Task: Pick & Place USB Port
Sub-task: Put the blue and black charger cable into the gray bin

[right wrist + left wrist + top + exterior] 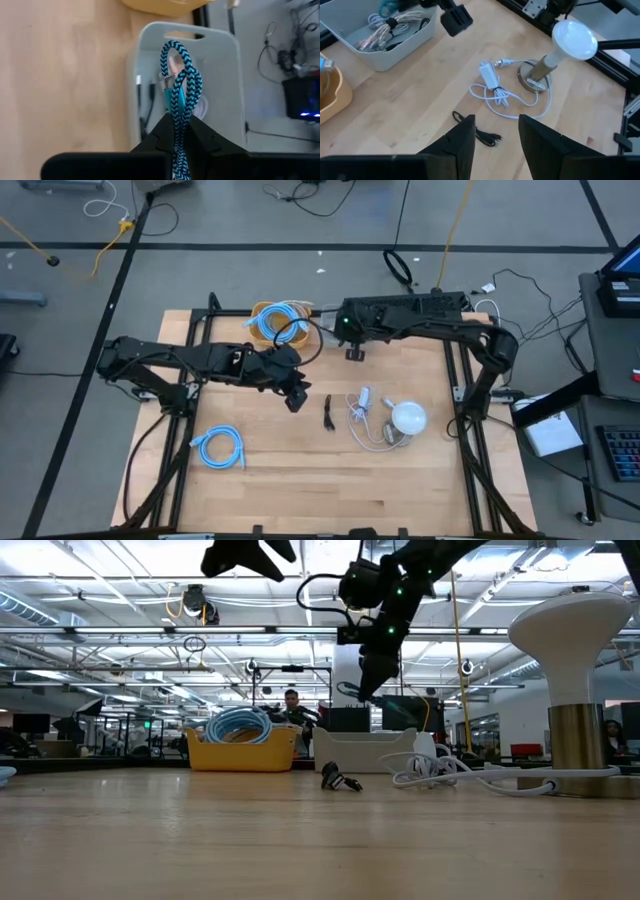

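A short black USB cable (pixel 328 412) lies flat on the table between the arms; it also shows in the low view (pixel 338 780) and the left wrist view (pixel 479 131). My left gripper (pixel 296 396) hovers open above the table just left of it (pixel 495 132). My right gripper (pixel 355 352) is shut on a teal-and-black braided cable (pixel 180 75) over the white bin (pixel 227 85). That bin holds several other cables (pixel 385 30). My right gripper pinches the braided cable between its two fingers, coming from above and pointing down. A folded loop with a plug (pixel 179 112) sticks out past the fingertips. The cable is lifted clear, hanging over the white bin's opening.
A yellow bin of blue cable (pixel 280 320) stands left of the white bin at the far edge. A white lamp (pixel 408 418) with its coiled white cord (pixel 362 412) sits right of the black cable. A blue cable coil (pixel 218 448) lies near left.
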You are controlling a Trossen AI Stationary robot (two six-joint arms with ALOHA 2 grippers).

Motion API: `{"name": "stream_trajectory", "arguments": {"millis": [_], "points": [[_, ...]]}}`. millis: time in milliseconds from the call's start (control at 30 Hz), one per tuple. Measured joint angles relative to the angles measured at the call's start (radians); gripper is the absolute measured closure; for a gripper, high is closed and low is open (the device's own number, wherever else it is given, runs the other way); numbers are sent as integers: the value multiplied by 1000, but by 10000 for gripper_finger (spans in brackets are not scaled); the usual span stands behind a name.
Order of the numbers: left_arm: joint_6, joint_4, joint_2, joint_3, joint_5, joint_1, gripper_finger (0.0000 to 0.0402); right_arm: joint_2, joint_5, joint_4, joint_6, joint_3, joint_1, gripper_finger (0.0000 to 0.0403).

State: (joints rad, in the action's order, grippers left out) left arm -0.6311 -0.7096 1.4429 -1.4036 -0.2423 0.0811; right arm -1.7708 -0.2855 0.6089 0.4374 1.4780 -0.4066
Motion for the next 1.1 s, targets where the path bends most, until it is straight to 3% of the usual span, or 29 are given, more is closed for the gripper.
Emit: {"name": "stream_trajectory", "arguments": {"millis": [300, 533, 1100], "points": [[-11, -21, 0, 0, -1, 0, 250, -15, 2, -162, 11, 0, -46, 391], [-19, -49, 0, 0, -2, 0, 250, -16, 79, -172, -43, -9, -73, 391], [-18, -50, 0, 0, -13, 0, 250, -16, 77, -243, -90, -140, -50, 391]]}}
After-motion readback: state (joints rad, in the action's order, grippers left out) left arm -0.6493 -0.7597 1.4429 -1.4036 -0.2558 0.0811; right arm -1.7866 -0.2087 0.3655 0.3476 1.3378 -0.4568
